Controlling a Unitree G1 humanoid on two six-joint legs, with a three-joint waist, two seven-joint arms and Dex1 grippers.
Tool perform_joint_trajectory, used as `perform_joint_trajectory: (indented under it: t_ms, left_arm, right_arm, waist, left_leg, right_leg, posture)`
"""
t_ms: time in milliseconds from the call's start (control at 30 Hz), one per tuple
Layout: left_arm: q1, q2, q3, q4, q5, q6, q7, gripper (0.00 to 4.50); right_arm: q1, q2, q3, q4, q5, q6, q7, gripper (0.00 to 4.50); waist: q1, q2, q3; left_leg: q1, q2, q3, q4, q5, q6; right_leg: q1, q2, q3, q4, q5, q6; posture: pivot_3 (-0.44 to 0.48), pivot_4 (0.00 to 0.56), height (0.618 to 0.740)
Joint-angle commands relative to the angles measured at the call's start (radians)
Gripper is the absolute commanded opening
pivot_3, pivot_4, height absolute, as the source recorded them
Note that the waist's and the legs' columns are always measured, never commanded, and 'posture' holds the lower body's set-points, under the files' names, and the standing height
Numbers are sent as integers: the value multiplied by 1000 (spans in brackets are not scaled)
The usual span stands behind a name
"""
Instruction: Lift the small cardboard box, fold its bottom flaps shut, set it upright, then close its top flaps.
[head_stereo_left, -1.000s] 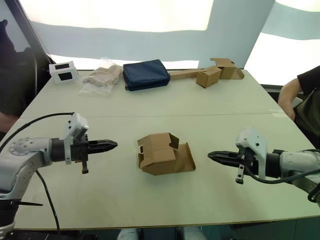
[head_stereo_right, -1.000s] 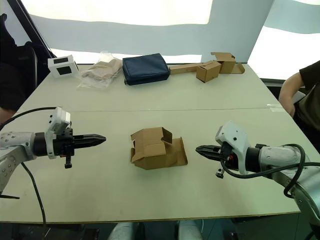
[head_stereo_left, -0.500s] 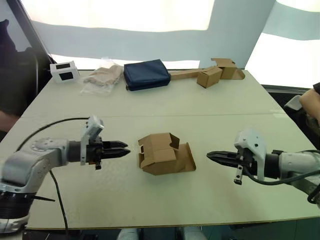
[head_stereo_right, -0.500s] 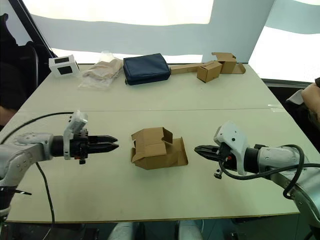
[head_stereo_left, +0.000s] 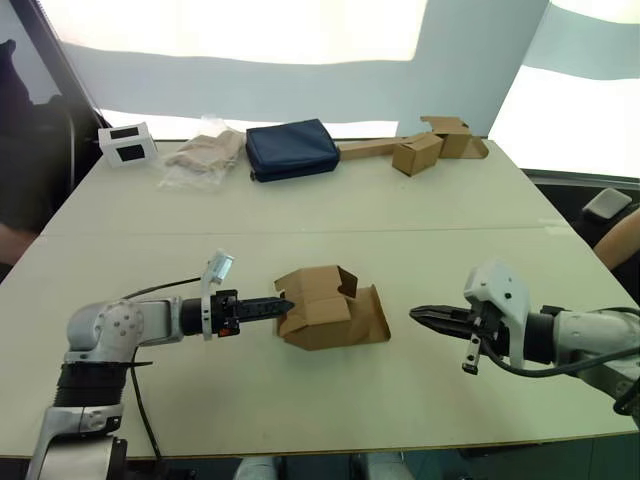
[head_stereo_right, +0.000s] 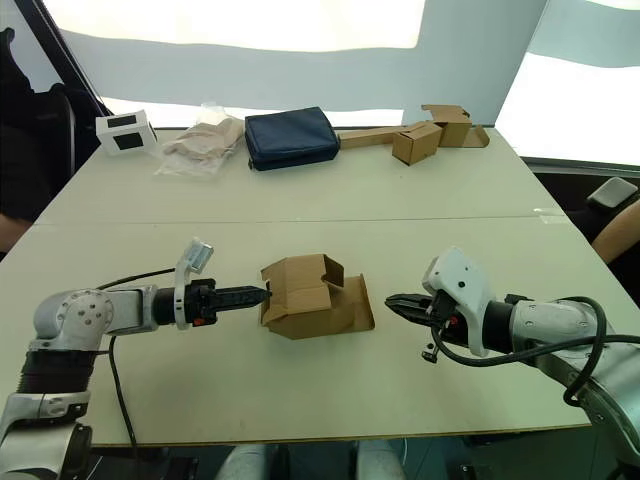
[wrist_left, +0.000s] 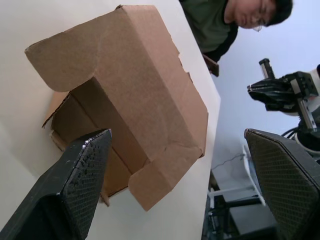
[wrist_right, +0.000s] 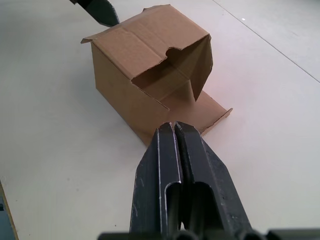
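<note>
Left wrist view: left gripper (head_stereo_left: 283, 303) spread wide, tips at the small cardboard box (head_stereo_left: 328, 306). Box lies tipped on the table (head_stereo_left: 400, 210), long axis toward the right gripper (head_stereo_left: 418, 314), flaps splayed that way. Right gripper pinched closed, just beside those flaps.

Both arms are silver-grey metal with white wrist housings and loose black cables; the left gripper (head_stereo_left: 284, 303) and right gripper (head_stereo_right: 390, 303) have black fingers, seemingly with textured pads (wrist_left: 82, 175)

Head stereo down over table (head_stereo_left: 420, 215); wrist views close on small cardboard box (wrist_right: 150, 65)
</note>
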Motion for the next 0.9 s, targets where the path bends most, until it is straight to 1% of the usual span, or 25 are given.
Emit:
perform_joint_trajectory:
  t_ms: [33,100,333,500,600,800,867,900]
  left_arm:
    - [-19,-49,38,20,-34,32,34,4389]
    - [-37,-83,56,42,-39,41,59,4389]
    - [-76,-194,63,61,-30,42,136,4389]
    - [-107,-261,101,62,-54,77,215,4389]
    - [-125,-285,131,59,-68,103,256,4389]
    - [-130,-301,170,50,-90,146,304,4389]
    - [-127,-304,177,49,-92,152,316,3888]
    - [-127,-307,180,49,-92,155,323,3708]
  right_arm:
    - [8,1,-40,-36,10,3,-14,0]
    - [7,2,-39,-38,12,5,-20,0]
    - [3,1,-46,-44,17,12,-33,0]
    - [2,2,-49,-52,25,17,-44,0]
    - [6,3,-53,-55,28,19,-49,0]
    - [9,3,-52,-61,36,21,-56,0]
    - [8,2,-51,-60,37,20,-55,0]
    - [7,2,-50,-59,36,20,-55,0]
  waist:
    - [0,0,0]
    - [0,0,0]
    - [1,0,0]
    - [0,0,0]
    - [1,0,0]
    - [0,0,0]
    - [0,0,0]
    - [0,0,0]
  left_leg:
    - [0,0,0,0,0,0]
    - [0,0,0,0,0,0]
    - [0,0,0,0,0,0]
    - [0,0,-1,0,0,0]
    - [0,-1,-1,0,0,0]
    - [0,-1,-1,0,0,0]
    - [0,-1,-1,0,0,0]
    - [0,-1,-1,0,0,0]
  right_leg:
    - [0,0,0,0,0,0]
    - [0,0,0,0,0,0]
    - [0,0,0,0,0,0]
    - [0,0,0,0,0,0]
    - [0,0,0,0,0,0]
    - [0,0,0,0,0,0]
    - [0,0,0,0,0,0]
    - [0,0,0,0,0,0]
  posture:
    - [0,150,740]
    - [0,150,740]
    - [0,150,740]
    - [0,150,740]
    - [0,150,740]
    - [0,150,740]
    - [0,150,740]
    - [0,150,740]
